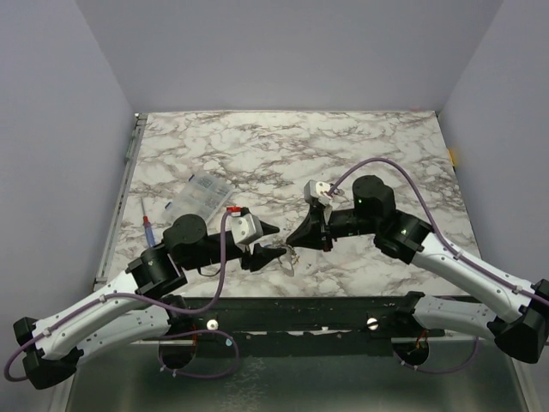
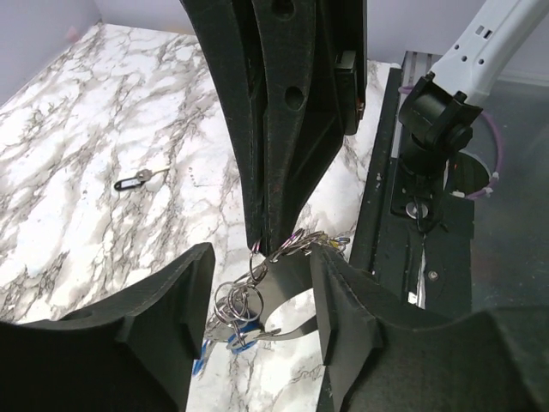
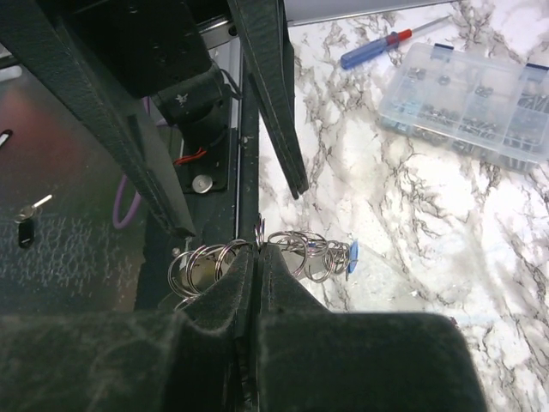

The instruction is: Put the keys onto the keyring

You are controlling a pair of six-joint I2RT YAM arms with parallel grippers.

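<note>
Just beyond the dark rail [image 1: 300,311] at the near edge of the marble-patterned counter [image 1: 257,146], the two arms meet tip to tip over the keyring [image 2: 243,300], which shows here as a linked bunch of silver metal split rings. The right gripper [image 3: 257,254] comes at the keyring from the right, and its jaws are clenched tight on one of the rings, with no gap between them. The other rings spill out on both sides of the pinch. The left gripper [image 2: 262,260] reaches the keyring from the left with its jaws released and spread wide. The rings hang in the gap between them, close to the left-hand one, though I cannot tell whether they touch it. A blue-headed key [image 3: 352,256] is threaded at the end of the keyring farthest from the rail and hangs well above the marble. No other coloured key heads can be made out in the bunch. To the left of the keyring and well apart from it, a screwdriver [image 1: 149,230] with a blue handle and a red collar lies on the counter. Farther back and also left of the keyring stands a clear compartment box [image 1: 202,196] with small parts inside. In the left wrist view a lone black-tagged key [image 2: 133,182] lies flat on the marble, well beyond the keyring.
</note>
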